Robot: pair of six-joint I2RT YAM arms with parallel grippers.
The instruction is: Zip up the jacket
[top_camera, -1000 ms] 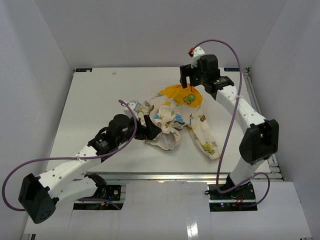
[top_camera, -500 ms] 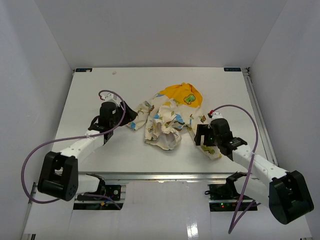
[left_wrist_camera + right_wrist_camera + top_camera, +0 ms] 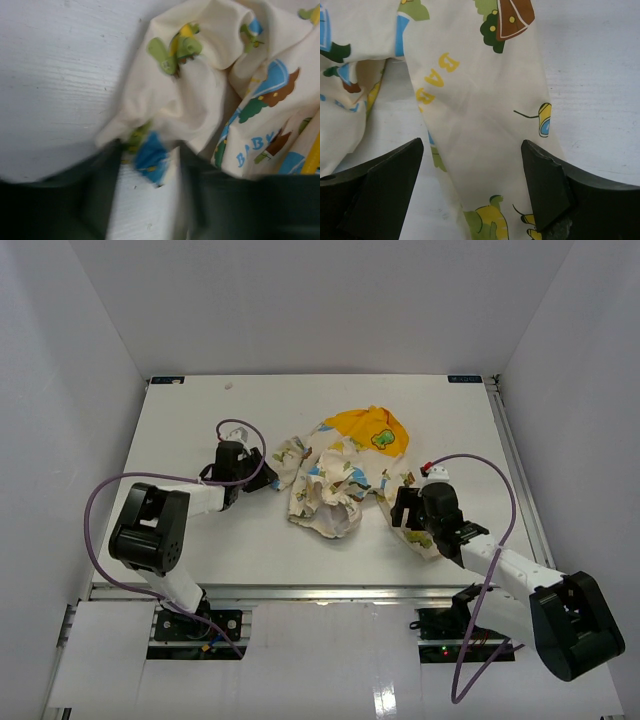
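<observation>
Item count — worktop inventory

One jacket [image 3: 340, 475] on one worktop [image 3: 180, 430]. Two arms: one left arm [image 3: 190, 498], one right arm [image 3: 500, 565]. Two tools — one left tool [image 3: 258, 471], one right tool [image 3: 399, 508] — each showing two fingers [image 3: 375, 190] in its wrist view.

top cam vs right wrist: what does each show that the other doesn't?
Only top: the whole crumpled jacket, its yellow hood, and the left fingers at its left edge. Only right wrist: yellow letters printed on the sleeve. Both: the right fingers open, one either side of that sleeve, on the white table.
</observation>
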